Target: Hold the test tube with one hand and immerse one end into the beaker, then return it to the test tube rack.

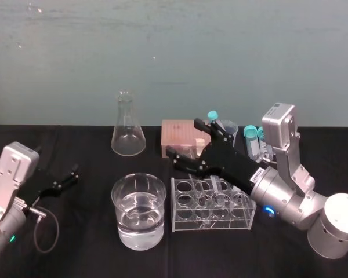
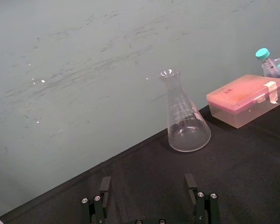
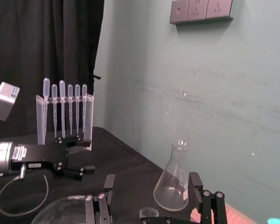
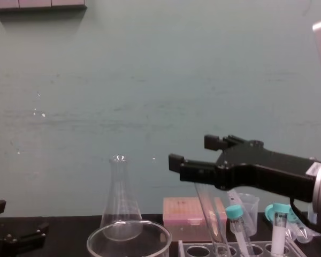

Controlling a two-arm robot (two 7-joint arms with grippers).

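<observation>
The right gripper (image 1: 184, 137) is held spread and empty above the test tube rack (image 1: 209, 223), where the test tube (image 4: 207, 214) is seen leaning in a hole just beneath the fingers, a stance judged to suit a grasp. The water-filled beaker (image 1: 139, 211) is set at the rack's 9 o'clock, close for dipping. The left gripper (image 1: 69, 178), also spread, is parked at the beaker's 9 o'clock on the black table (image 1: 75, 249), backed by a teal wall (image 1: 174, 58).
</observation>
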